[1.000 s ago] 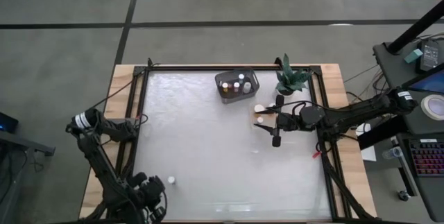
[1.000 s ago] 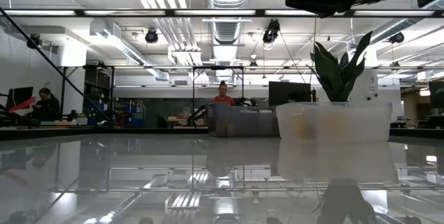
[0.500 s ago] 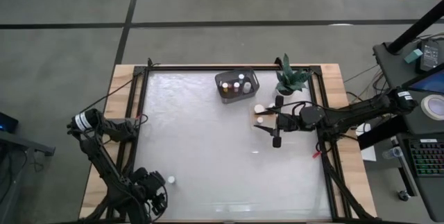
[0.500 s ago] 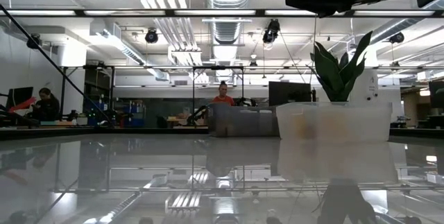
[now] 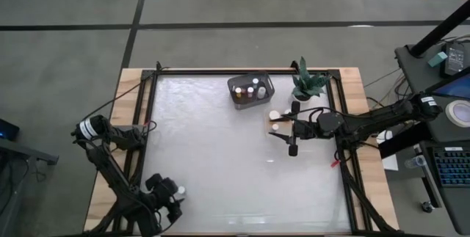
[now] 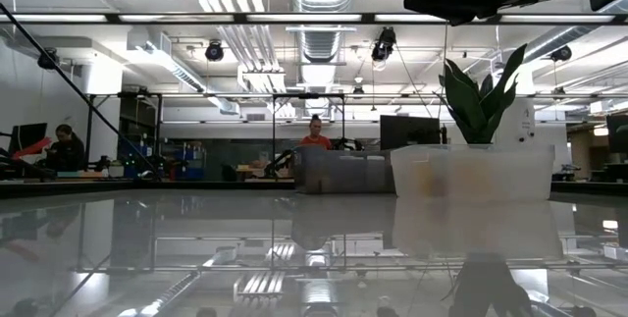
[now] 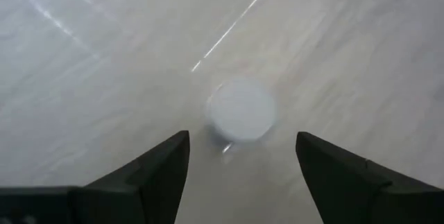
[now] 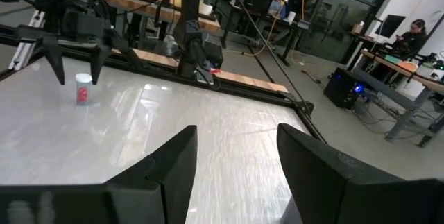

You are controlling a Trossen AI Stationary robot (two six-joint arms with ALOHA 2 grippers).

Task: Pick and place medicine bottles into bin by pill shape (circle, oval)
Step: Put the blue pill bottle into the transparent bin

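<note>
A small white medicine bottle with a red label stands upright on its base on the table near the front left. My left gripper hangs over it, pointing down and open. Its fingers stand on either side of the white cap without touching it. My right gripper waits open at the table's right, beside the bins, with nothing between its fingers. More medicine bottles sit inside a dark mesh bin and a clear bin.
A green potted plant stands at the back right, just behind the clear bin. The dark bin is at the back centre. A black frame runs round the table. People sit at desks beyond the table.
My left gripper has moved a little toward the table's far edge and right, closing in over the small white bottle. The bottle has stayed where it was. My right arm has kept still.
</note>
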